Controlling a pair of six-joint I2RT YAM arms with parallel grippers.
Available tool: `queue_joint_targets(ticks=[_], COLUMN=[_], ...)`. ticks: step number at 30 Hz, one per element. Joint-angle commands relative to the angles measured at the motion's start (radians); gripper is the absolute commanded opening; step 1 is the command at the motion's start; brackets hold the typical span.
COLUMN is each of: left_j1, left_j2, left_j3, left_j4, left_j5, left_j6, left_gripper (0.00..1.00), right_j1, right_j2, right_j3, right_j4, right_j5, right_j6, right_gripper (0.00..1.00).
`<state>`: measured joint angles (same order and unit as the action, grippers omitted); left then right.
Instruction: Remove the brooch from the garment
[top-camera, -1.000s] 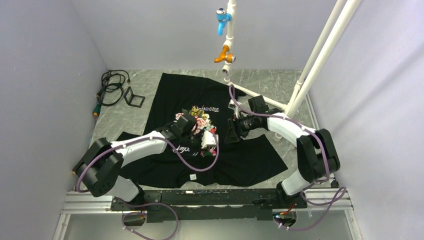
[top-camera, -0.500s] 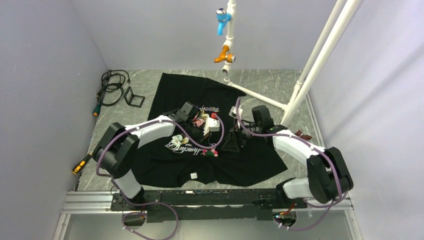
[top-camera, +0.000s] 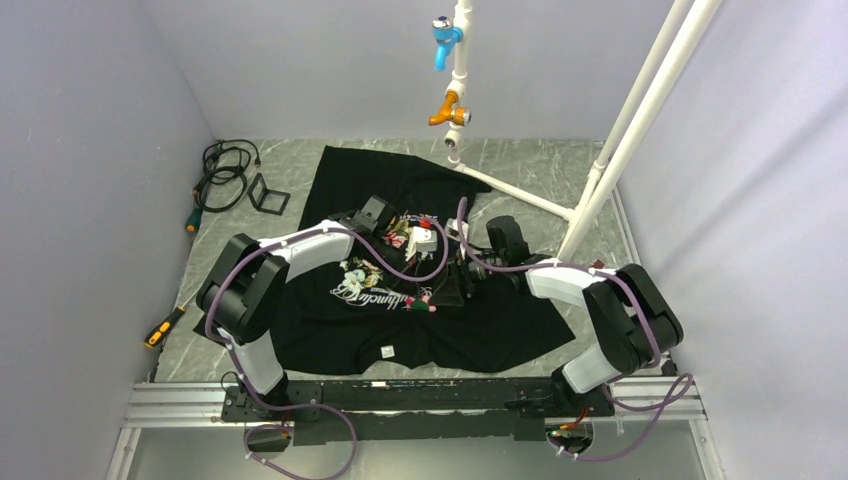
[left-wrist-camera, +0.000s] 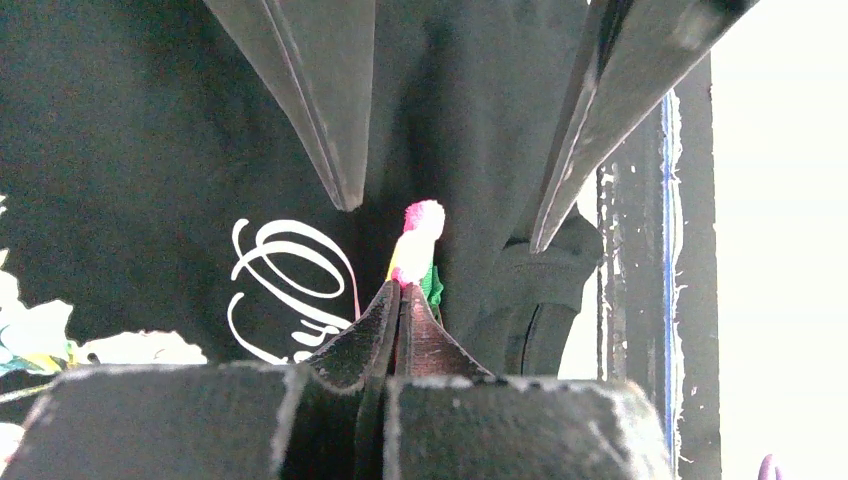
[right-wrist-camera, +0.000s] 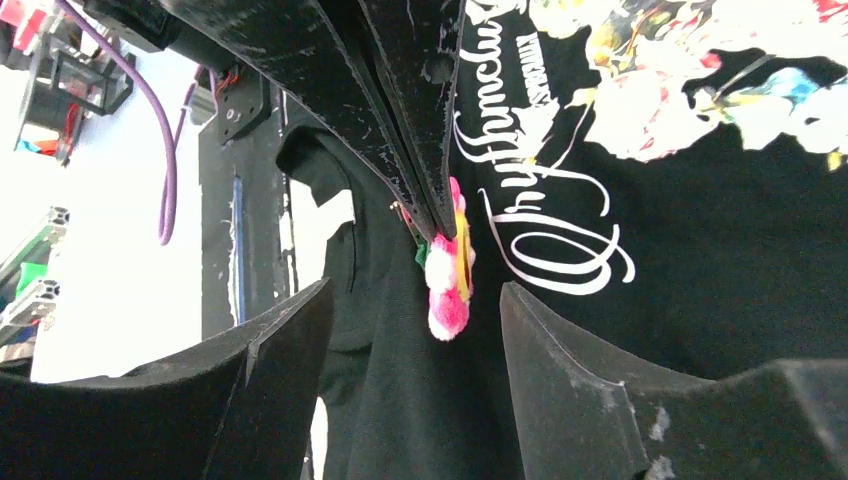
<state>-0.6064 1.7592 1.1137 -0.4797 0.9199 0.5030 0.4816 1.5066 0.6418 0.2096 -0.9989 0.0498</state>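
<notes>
Pinching the brooch (right-wrist-camera: 447, 300) at its upper edge, the left gripper (left-wrist-camera: 398, 295) has both fingers pressed flat together with no gap between them. In the right wrist view these closed fingers come down from the top of the frame to a point at frame centre, and the brooch hangs just below the tips, edge-on, pink and white with a yellow band and a green scrap behind it. The brooch lies against the black shirt (top-camera: 500, 320).

The right gripper (right-wrist-camera: 415, 288) stands wide. Its two fingers rise from the bottom of the frame, one on each side of the brooch, and neither touches it. In the left wrist view the same two fingers enter from the top and flank the brooch.

White cursive script (right-wrist-camera: 560, 240) runs just beside the brooch, toward frame centre-right, with the printed flowers (right-wrist-camera: 650, 100) above it at upper right.

In the top view, both grippers meet at frame centre over the shirt, which is spread on the grey table (top-camera: 560, 170). A coiled cable (top-camera: 225, 175) lies at upper left, a screwdriver (top-camera: 165, 325) at the left edge, and a white pipe frame (top-camera: 640, 110) rises at upper right.
</notes>
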Motion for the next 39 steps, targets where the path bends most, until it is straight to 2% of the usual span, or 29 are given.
queue_joint_targets(ticks=[1,7,14,16,20,22,25,30,33,39], left_j1=[0.003,0.011,0.015,0.017,0.017,0.02,0.032,0.102,0.14,0.152], left_j2=[0.009,0.01,0.004,0.002,0.002,-0.008,-0.046,-0.17,-0.25,-0.299], left_j3=[0.04,0.03,0.023,0.024,0.026,0.017,-0.017,-0.141,-0.219,-0.328], left_j4=[-0.008,0.028,0.056,0.053,0.067,0.092,0.155,0.315,0.337,0.371], left_j5=[0.075,0.087,0.095,0.096,0.092,0.082,0.051,-0.057,-0.08,-0.065], left_j6=[-0.003,-0.03,-0.045,-0.043,-0.058,-0.089,-0.16,-0.368,-0.42,-0.477], left_gripper=[0.0,0.0,0.0,0.0,0.0,0.08,0.27,0.52,0.54,0.51], right_j1=[0.017,0.021,0.034,0.037,0.038,0.038,0.037,0.034,0.026,-0.021], right_j2=[0.041,0.056,0.072,0.077,0.094,0.099,0.104,0.091,0.065,0.075], right_j3=[0.008,-0.042,-0.07,-0.067,-0.048,-0.041,-0.041,-0.057,-0.079,-0.063], right_j4=[0.09,0.205,0.246,0.247,0.242,0.237,0.239,0.263,0.275,0.218], right_j5=[-0.06,-0.054,-0.04,-0.037,-0.039,-0.042,-0.04,-0.029,-0.026,-0.081], right_j6=[0.028,0.116,0.128,0.128,0.13,0.132,0.156,0.227,0.247,0.259], right_gripper=[0.63,0.58,0.47,0.39,0.13,0.0,0.0,0.0,0.0,0.0])
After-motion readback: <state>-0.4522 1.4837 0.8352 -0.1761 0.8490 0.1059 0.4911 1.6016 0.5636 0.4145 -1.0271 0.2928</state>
